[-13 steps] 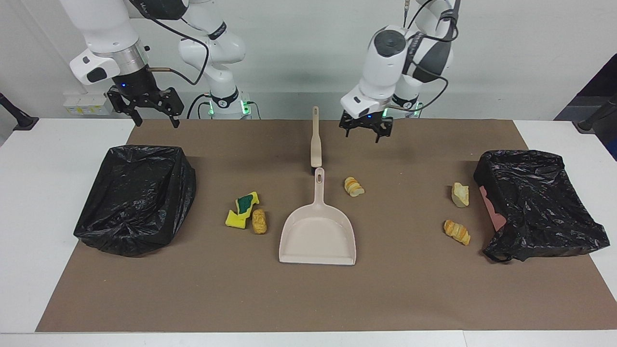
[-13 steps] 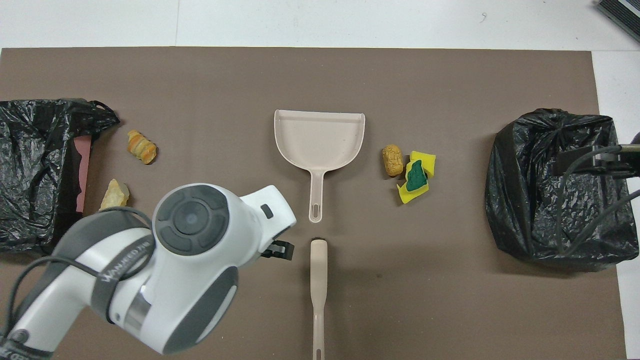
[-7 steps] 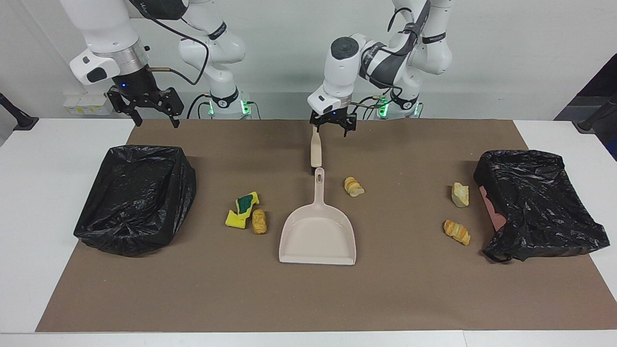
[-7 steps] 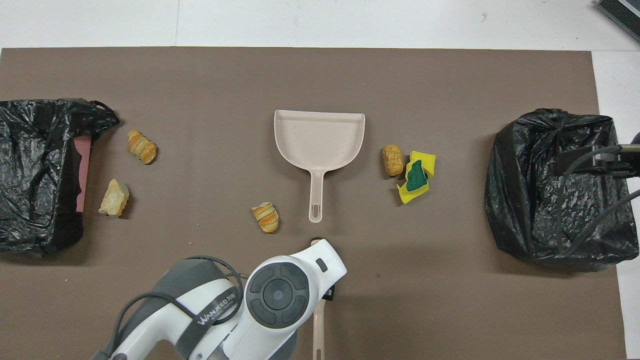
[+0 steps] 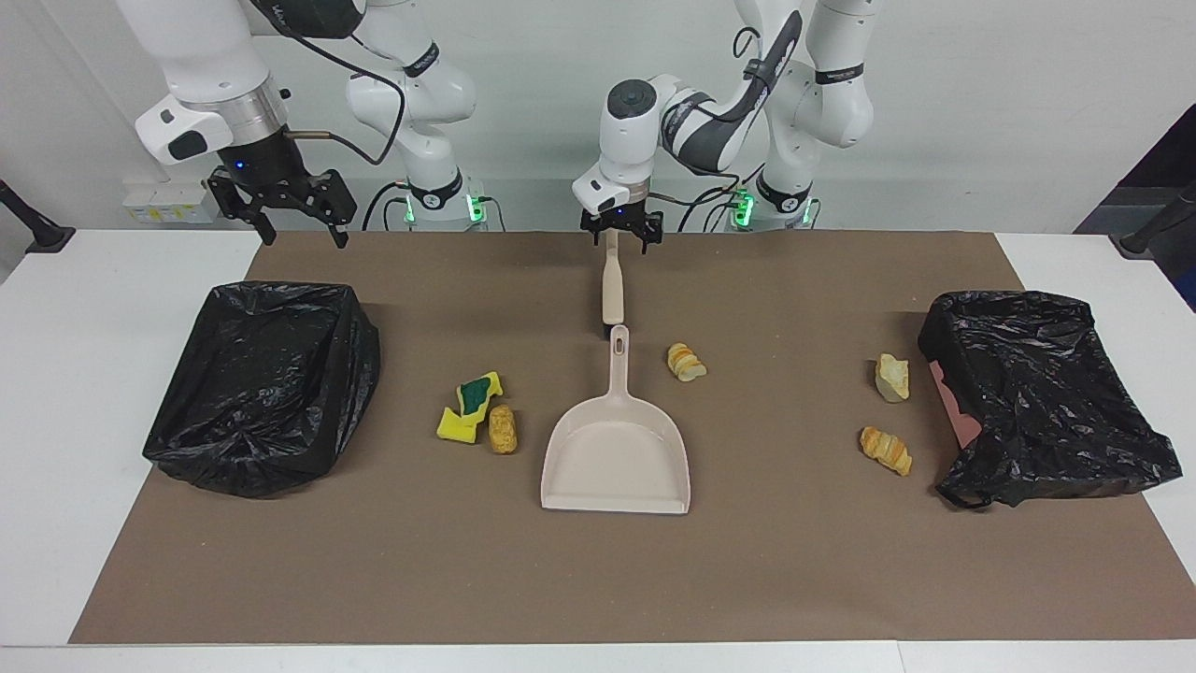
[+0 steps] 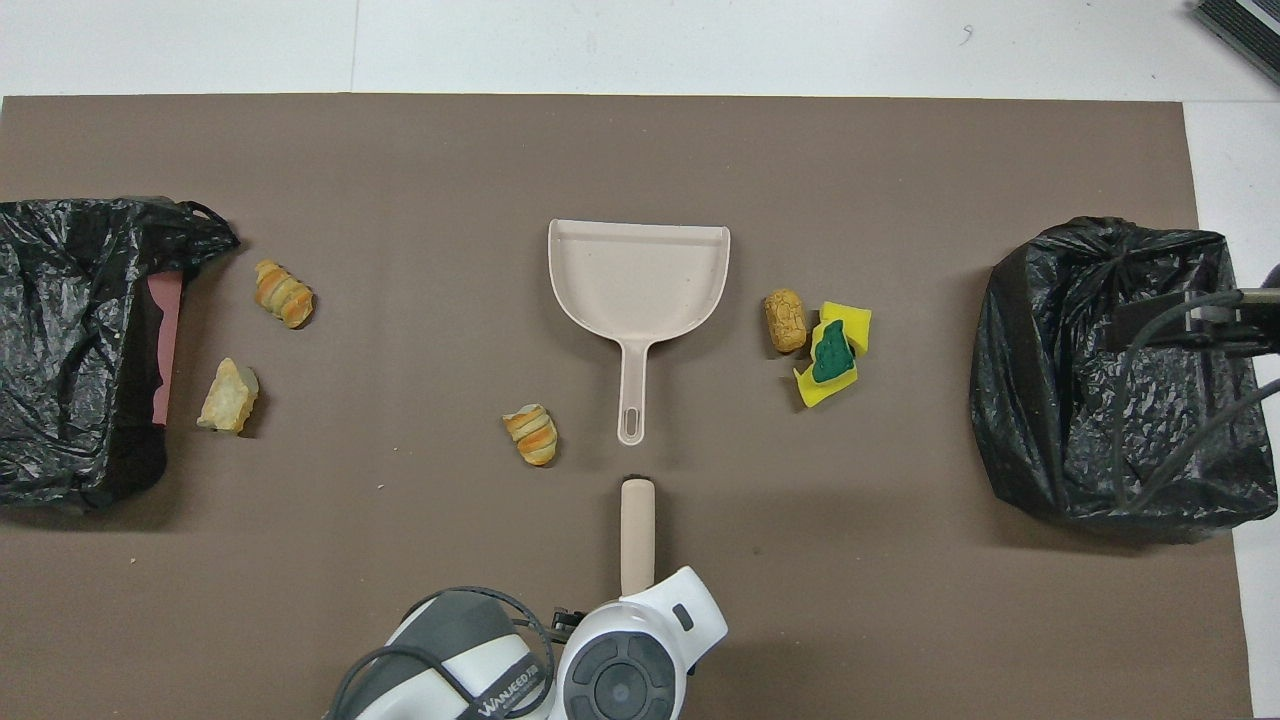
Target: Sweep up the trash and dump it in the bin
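trash [image 5: 503, 428] scattered mid-frame on brown mat [image 5: 598, 579] around dustpan [image 5: 617, 458] | brush [image 5: 612, 290] top centre above pan handle | left gripper [image 5: 620, 236] open, fingers astride brush handle tip | right gripper [image 5: 299, 222] open, waits upper left over bin [image 5: 262, 383] | 2nd bin [image 5: 1037, 393] at right edge

Bright, even overhead light; soft short shadows, sharp focus, faint sheen on black bags [image 5: 262, 383].
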You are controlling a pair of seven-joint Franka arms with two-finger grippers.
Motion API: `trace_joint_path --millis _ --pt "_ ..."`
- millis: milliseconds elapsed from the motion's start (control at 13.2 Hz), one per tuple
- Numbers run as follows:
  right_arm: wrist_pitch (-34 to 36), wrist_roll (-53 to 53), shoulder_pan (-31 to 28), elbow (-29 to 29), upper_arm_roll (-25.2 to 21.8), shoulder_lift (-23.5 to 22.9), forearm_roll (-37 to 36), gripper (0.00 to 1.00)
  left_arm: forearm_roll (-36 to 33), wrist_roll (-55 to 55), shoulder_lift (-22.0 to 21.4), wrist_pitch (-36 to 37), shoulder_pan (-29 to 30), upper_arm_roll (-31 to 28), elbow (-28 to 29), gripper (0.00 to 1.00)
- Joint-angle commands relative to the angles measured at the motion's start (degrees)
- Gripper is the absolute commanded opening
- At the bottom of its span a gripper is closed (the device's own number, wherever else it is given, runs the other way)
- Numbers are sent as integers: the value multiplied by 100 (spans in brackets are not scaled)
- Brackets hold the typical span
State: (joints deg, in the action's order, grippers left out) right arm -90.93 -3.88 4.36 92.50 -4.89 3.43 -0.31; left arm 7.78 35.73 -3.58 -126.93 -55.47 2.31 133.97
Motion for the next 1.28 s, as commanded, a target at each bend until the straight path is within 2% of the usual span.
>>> trace_joint_path --millis 0,227,302,529,605,680,756,1058,1209 --pt "22 159 -14 128 -20 123 163 100 188 83 -108 -411 -289 -107 376 100" --pt "22 159 -14 128 -20 123 163 100 294 180 59 -596 -509 -107 376 100" --pt "22 159 -14 128 -20 123 163 100 294 163 59 -561 -509 -107 358 90" --pt "22 159 -14 128 -20 123 163 100 294 75 42 -534 -448 -125 349 78" --pt "22 159 -14 128 -20 123 163 100 294 75 33 -526 -447 -125 349 59" --pt "22 159 -14 128 -20 123 163 100 294 83 16 -517 -439 -134 323 13" --pt "22 159 -14 128 -20 123 163 100 294 188 15 -508 -421 -134 297 0" --pt "22 159 -14 128 -20 123 163 100 294 268 -99 -219 -255 -178 288 0" --pt "22 159 -14 128 -20 123 163 100 285 303 -221 228 -18 -195 253 0"
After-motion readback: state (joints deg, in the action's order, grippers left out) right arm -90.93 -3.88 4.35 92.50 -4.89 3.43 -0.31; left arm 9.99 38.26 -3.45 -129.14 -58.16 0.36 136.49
